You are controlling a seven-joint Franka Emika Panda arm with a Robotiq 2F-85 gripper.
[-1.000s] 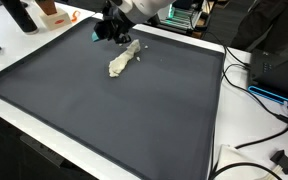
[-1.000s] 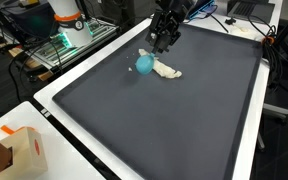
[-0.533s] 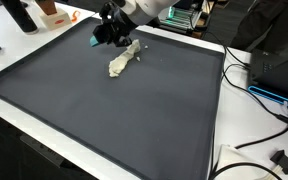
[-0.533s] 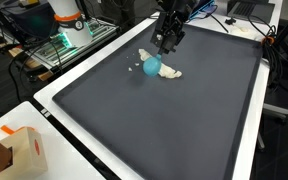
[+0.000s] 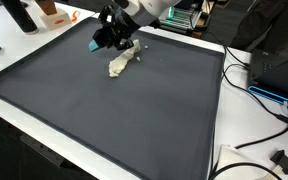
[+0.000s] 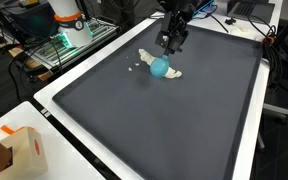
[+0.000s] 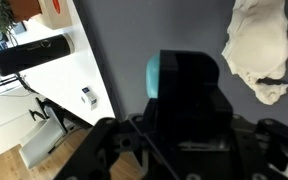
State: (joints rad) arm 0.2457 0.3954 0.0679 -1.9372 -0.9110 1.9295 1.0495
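Plainly in an exterior view — teal scoop point(image 6: 160, 67) held up near dough | wrist view half-hides it | jaws holding it

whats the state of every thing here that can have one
pincer: holding the teal scoop above the mat
teal scoop: whole, held up near the white dough, partly hidden behind the pincer in the wrist view
white dough: torn, lying on the mat
black mat: spread flat
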